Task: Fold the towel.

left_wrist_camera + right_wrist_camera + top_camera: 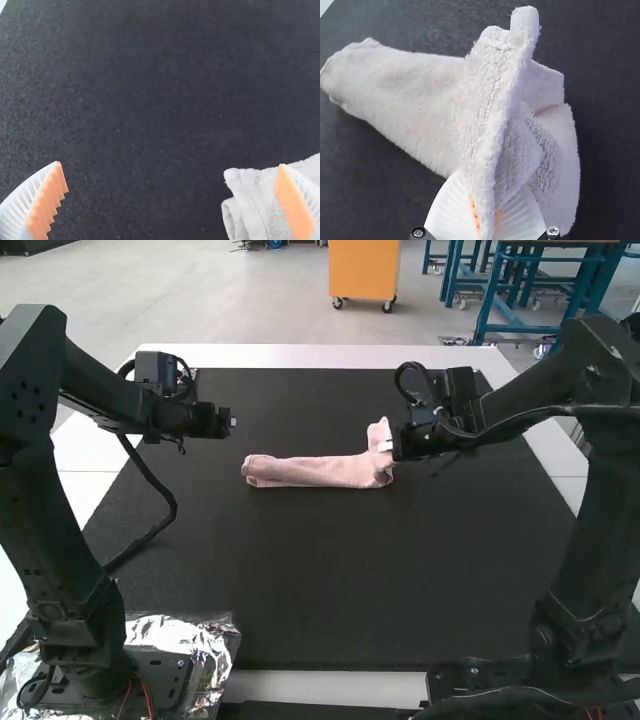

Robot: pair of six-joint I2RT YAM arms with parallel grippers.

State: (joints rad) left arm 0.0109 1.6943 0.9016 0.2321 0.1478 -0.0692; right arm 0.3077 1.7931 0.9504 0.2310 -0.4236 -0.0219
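Though narrow, a layered pink towel (315, 472).

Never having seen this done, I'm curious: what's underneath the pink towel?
A black mat shows around the towel, one end of which the right pincer grips. Anything directly beneath the towel is covered, so I can't tell.

In the high view, looks forward and down over the mat (300, 580) from above, farthest off; in the left wrist view, peers down close beside the towel (310, 472); in the right, down close onto it, sharing it with both others
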